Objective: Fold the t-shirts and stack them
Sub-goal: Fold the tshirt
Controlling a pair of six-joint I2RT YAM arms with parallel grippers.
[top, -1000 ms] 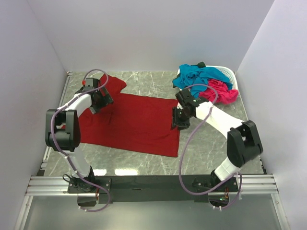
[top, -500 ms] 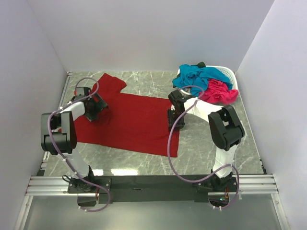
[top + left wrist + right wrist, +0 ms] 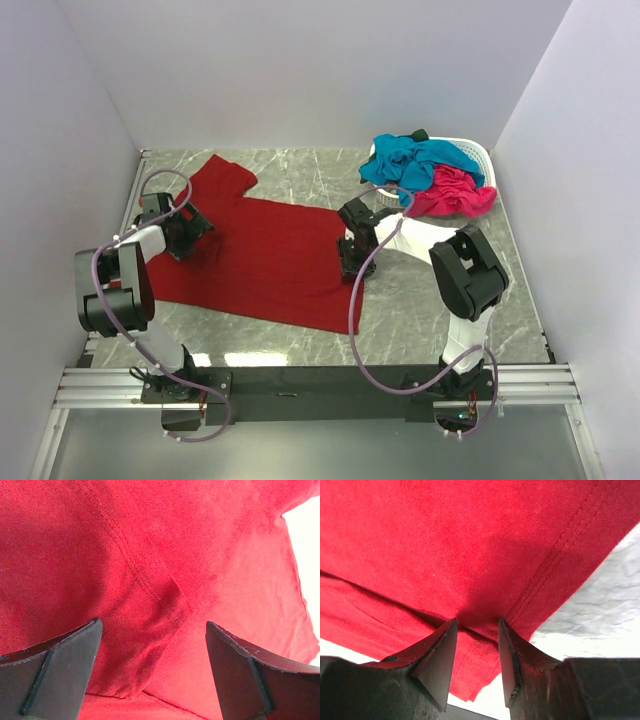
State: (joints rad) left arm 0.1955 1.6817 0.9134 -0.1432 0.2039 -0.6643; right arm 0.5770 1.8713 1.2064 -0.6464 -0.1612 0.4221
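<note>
- Near edge: dark red tee (image 3: 270, 255) lies spread flat on the table (image 3: 430, 310), long axis L–R. Hem end is toward the R arm, one sleeve points to the far-L corner.
- R gripper (image 3: 350, 262) sits on the hem end. Wrist view: fingers (image 3: 440, 655) part open w/ a ridge of red cloth betw. them. The double-stitched hem runs just beside the ridge.
- L gripper (image 3: 183, 235) is over the L end of the tee, near the sleeve. Wrist view: fingers (image 3: 60, 670) spread wide, cloth under the gap, nothing pinched. A seam + small crease lie betw. the tips.
- Judgement: step in hand = sliding the flat tee over the table w/ both grippers. For the 1st fold, L should then come straight down and close on that creased seam, taking both layers if poss. With one layer only, the fold prob. skews.
- After that: lift both ends evenly, keep cloth taut betw. arms, don't drag it.
- Far R: white basket (image 3: 478, 155) holds teal-blue tee (image 3: 410, 160) + hot pink tee (image 3: 455, 192), heaped, unfolded, spilling over the rim. Well apart from L gripper, near R arm.
</note>
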